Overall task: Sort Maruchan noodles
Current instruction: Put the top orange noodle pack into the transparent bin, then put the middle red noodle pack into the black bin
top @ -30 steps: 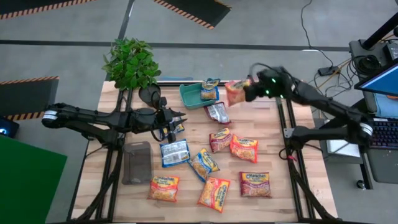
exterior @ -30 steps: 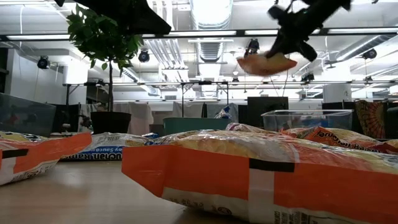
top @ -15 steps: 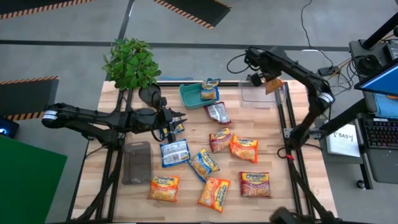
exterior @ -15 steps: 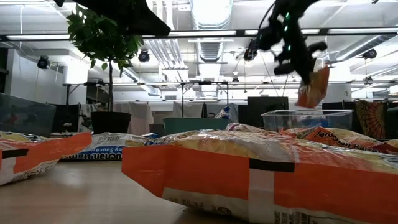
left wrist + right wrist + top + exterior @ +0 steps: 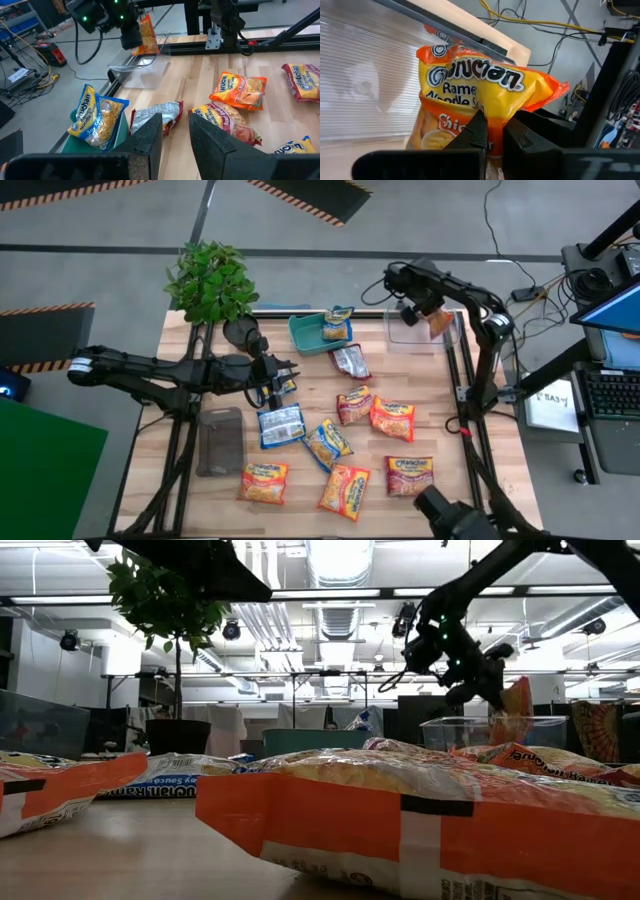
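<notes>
Orange packet (image 5: pixel 480 95) | long axis vertical | right end effector (image 5: pixel 492 132) pinching

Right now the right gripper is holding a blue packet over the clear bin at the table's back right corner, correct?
Not quite. The packet in the right gripper is orange-yellow, not blue, as the right wrist view shows. The rest holds: the gripper is shut on it over the clear bin at the table's back right corner.
</notes>
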Available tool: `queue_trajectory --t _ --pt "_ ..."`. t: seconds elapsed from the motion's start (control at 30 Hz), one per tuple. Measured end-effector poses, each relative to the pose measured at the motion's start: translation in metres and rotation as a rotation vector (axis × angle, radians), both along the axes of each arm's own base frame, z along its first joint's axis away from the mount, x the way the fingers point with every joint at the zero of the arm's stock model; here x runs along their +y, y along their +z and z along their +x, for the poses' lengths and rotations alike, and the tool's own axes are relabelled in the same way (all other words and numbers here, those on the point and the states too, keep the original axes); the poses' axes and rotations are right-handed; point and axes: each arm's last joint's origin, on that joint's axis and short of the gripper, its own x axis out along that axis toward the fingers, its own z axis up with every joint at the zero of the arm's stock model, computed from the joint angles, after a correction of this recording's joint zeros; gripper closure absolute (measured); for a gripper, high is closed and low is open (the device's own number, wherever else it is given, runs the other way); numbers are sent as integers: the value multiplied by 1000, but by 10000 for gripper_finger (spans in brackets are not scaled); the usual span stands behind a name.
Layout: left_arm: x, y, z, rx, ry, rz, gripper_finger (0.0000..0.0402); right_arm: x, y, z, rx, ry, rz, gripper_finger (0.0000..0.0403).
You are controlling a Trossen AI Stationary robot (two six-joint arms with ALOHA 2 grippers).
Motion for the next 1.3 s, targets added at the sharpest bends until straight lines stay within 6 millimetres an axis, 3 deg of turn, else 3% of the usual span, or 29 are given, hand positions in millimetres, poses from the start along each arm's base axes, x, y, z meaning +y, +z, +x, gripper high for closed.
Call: queue_trajectory --t 0.5,0.8,1.13,1.3 --pt "0 -1 0 10 0 0 322 -8 -34 7 56 -20 66 388" --pt "0 -1 0 15 0 1 322 -12 -49 9 90 -19 106 314" --pt "0 -1 0 14 0 0 322 -6 -31 3 78 -25 88 240" --pt "0 -1 0 13 0 0 322 5 -3 0 6 -20 33 232"
